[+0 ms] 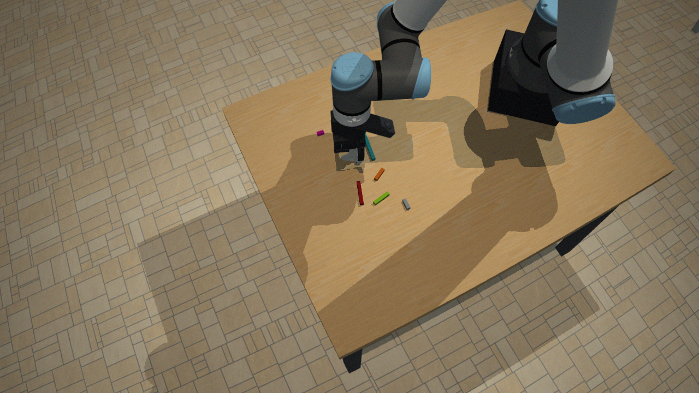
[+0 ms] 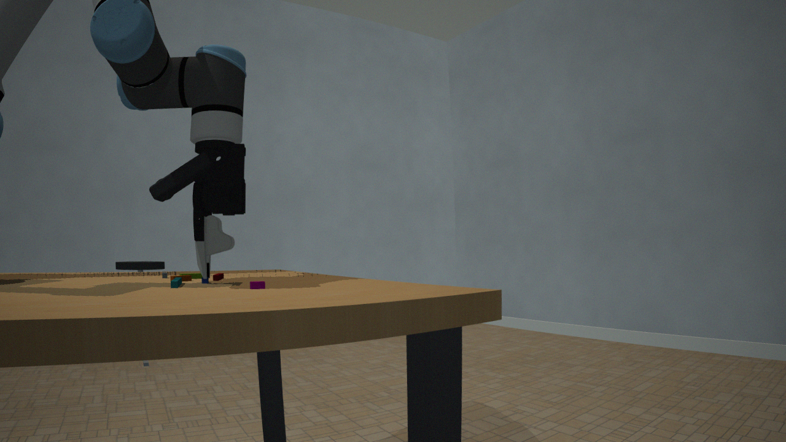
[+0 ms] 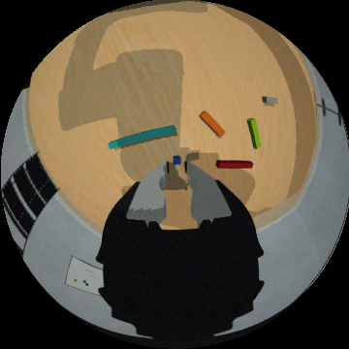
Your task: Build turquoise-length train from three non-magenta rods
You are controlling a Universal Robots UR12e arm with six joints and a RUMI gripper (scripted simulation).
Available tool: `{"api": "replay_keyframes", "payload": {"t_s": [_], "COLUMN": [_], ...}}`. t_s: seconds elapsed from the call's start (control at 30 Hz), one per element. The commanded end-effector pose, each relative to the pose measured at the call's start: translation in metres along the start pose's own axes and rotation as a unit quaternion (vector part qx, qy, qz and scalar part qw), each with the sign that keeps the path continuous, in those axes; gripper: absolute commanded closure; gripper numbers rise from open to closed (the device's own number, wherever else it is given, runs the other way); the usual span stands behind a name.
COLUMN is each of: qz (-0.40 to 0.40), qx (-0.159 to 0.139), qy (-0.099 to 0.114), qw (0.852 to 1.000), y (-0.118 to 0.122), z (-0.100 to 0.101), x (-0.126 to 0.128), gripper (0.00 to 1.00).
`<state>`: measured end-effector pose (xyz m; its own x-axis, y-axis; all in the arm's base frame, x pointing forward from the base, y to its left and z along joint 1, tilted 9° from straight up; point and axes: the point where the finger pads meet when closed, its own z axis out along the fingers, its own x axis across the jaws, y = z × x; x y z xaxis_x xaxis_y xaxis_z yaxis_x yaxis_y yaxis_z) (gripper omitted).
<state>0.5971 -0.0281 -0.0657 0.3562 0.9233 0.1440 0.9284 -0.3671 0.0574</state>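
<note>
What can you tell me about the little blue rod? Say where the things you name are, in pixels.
The blue rod point(image 2: 204, 280) point(image 3: 176, 160) is a short, solid-blue block, about as long as it is wide, with flat faces and crisp edges. What it's made of, I can't tell. It lies on the table, near one end of the turquoise rod point(image 1: 369, 147) point(image 2: 175, 282) point(image 3: 145, 136) without touching it. The end effector's fingertips are right by it, slightly open; whether they touch it isn't clear. From the top, it's hidden.

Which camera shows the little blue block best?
The wrist view: the blue block appears there largely uncovered, just beyond the pincer's tips. The exterior view shows it tiny, right under them; the top view doesn't show it.
</note>
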Motion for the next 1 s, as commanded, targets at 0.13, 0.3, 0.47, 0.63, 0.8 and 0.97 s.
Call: {"api": "replay_keyframes", "payload": {"t_s": [0.13,0.3,0.47,0.63,0.8,0.97], "qz": [0.000,0.000,0.000,0.000,0.000,0.000], "qx": [-0.001,-0.001,-0.001,-0.001,-0.001,-0.001], "qy": [0.000,0.000,0.000,0.000,0.000,0.000], "qw": [1.000,1.000,1.000,1.000,1.000,1.000], "y": [0.0006,0.0006,0.0006,0.0006,0.0006,0.0006], "z": [0.0065,0.0073,0.0075,0.0075,0.0075,0.0075], "x": [0.0000,0.0000,0.0000,0.0000,0.0000,0.0000], "gripper": [0.86,0.86,0.86,0.86,0.86,0.86]}}
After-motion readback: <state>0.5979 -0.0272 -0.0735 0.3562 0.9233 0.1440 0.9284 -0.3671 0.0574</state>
